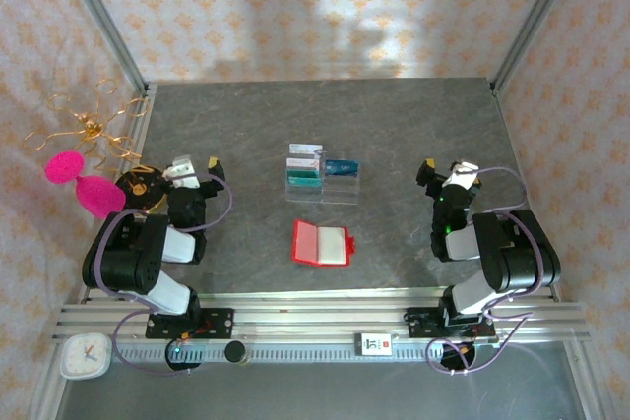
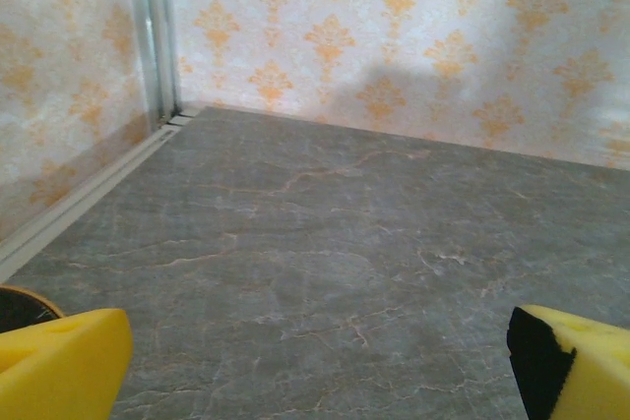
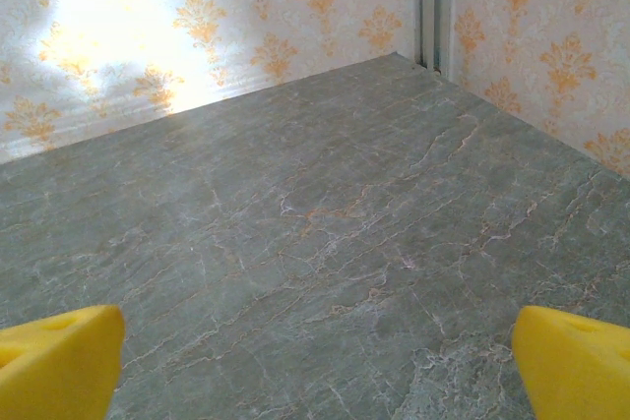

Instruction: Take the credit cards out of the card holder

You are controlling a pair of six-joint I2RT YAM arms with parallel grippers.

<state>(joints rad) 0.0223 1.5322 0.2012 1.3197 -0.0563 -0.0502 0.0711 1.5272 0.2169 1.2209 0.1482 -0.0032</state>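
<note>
Card holder lies open between left gripper and right gripper, both wide, held low and retracted.

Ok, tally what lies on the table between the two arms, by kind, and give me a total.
red card holder, lying open: 1
clear slotted tray: 1
credit cards, as far as the top view shows: 4, two whitish, one teal-green and one dark blue, all in the tray
Total: 6
</note>
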